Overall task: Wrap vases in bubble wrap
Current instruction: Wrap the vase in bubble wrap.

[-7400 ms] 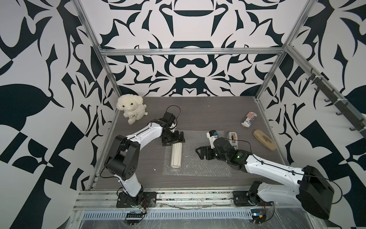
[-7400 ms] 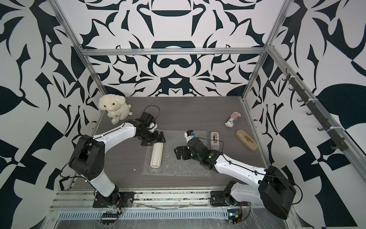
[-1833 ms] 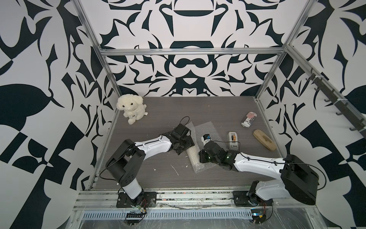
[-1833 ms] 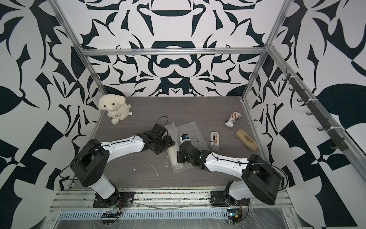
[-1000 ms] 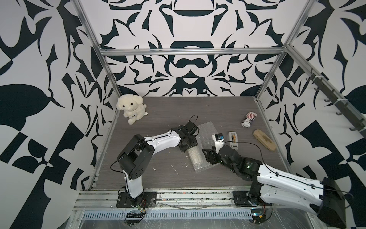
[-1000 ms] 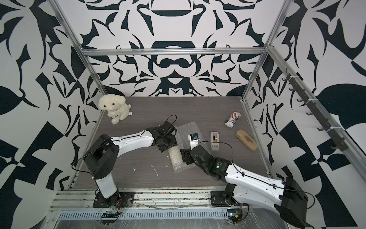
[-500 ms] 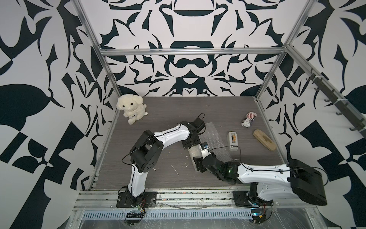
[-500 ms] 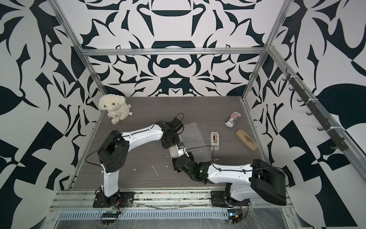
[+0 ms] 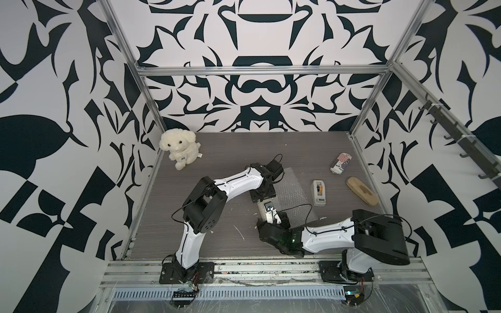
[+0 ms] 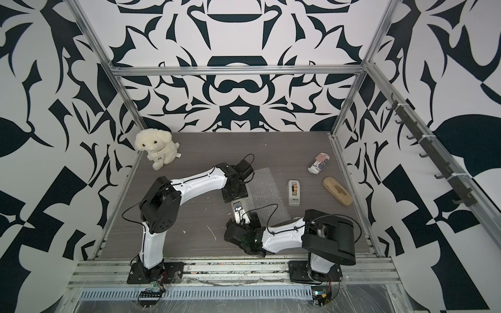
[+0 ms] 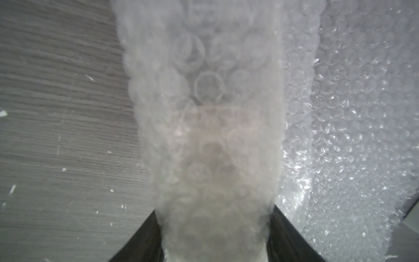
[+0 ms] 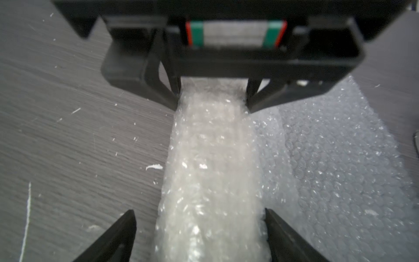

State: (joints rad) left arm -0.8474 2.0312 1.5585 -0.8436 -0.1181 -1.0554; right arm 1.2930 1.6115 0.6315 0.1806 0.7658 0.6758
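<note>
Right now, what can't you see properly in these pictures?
- Vase: rolled inside the bubble wrap; only a blurry pale shape shows through in the left wrist view.
- Left gripper: its fingers are hidden under its own wrist in both top views.
- Right gripper: its fingers are partly cut off by the right wrist picture's edge.
- Can: its writing is too small to read in both top views.
</note>
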